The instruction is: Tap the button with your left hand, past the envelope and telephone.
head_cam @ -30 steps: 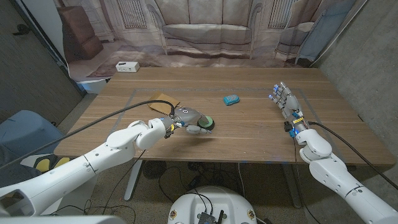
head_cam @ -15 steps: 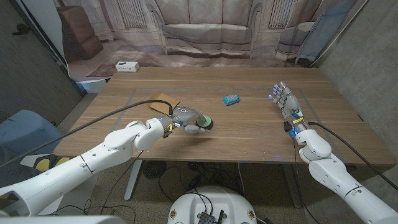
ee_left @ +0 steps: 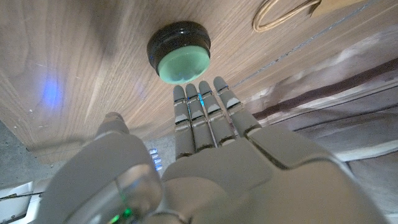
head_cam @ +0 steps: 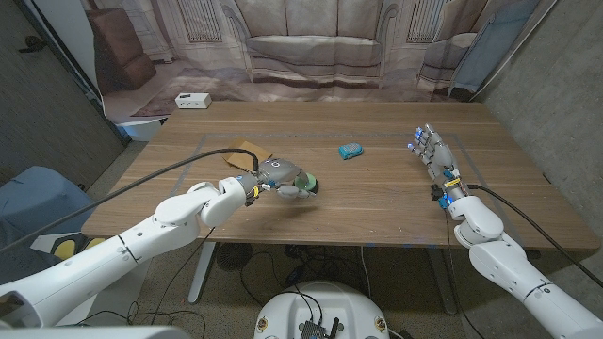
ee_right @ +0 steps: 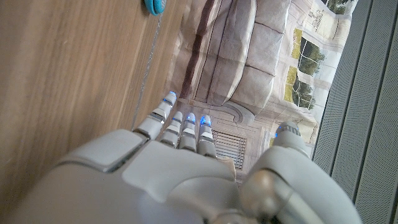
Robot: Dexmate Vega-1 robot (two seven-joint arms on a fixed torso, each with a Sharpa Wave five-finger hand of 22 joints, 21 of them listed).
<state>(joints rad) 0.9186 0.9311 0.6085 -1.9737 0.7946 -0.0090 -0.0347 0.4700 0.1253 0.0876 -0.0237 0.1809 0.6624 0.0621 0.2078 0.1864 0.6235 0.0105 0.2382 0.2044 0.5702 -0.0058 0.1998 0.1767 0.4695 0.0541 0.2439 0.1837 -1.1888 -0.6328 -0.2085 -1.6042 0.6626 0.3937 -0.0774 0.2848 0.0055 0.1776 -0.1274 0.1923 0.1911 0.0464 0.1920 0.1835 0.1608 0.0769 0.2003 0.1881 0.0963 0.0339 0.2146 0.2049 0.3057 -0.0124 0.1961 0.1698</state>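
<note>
Left robot hand [ee_left: 205, 149], fingers straight and together, empty, hovers near the green button [ee_left: 179, 51], bare wood around.

Both arms are showing smooth white rounded shells, jointed in segments. A thick black cable is running along the left arm toward its wrist, and another is trailing from the right forearm. The left hand [head_cam: 283, 179] is wearing grey shells with dark bands at the finger segments; a small green light is glowing near its wrist and a blue one between its fingers. The right hand [head_cam: 430, 150] is grey too, its fingertips [ee_right: 170, 98] glowing blue, with yellow and blue marks at the wrist.
</note>
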